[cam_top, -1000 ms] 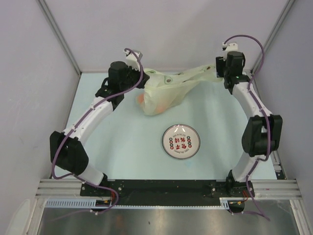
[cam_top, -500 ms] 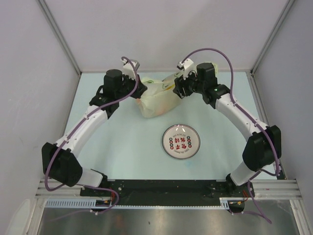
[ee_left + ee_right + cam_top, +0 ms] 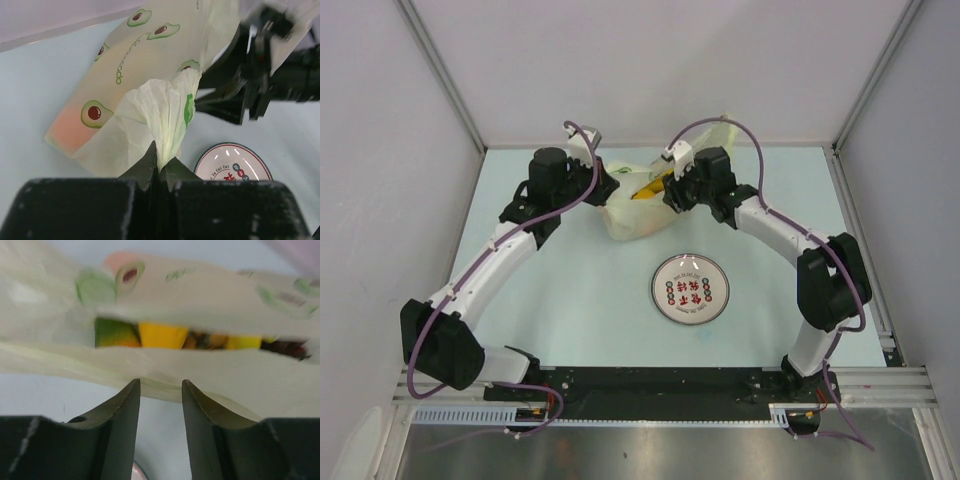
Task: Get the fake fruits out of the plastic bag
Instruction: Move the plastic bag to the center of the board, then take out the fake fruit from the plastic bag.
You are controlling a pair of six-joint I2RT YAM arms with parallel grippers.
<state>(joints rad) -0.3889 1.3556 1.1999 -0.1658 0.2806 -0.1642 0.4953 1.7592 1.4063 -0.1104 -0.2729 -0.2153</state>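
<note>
The plastic bag (image 3: 632, 213), pale cream with avocado prints, lies bunched at the back middle of the table. My left gripper (image 3: 607, 187) is shut on a gathered fold of the bag (image 3: 165, 107) and holds it up. My right gripper (image 3: 667, 196) is open and empty, just in front of the bag's mouth (image 3: 200, 315), not touching it. Through the mouth I see the fake fruits: a green-red mango (image 3: 116, 333), a yellow fruit (image 3: 162, 335), a brown cluster (image 3: 202, 340) and dark grapes (image 3: 290, 348). A yellow fruit (image 3: 646, 189) shows from above.
A round white plate (image 3: 690, 290) with red and green marks lies on the table in front of the bag; it also shows in the left wrist view (image 3: 232, 162). The back wall stands close behind the bag. The right arm's black wrist (image 3: 245, 95) is beside the bag.
My right arm has swung left from the far right to the bag's mouth, and the stretched bag has slackened and bunched up. My left gripper has kept its hold.
</note>
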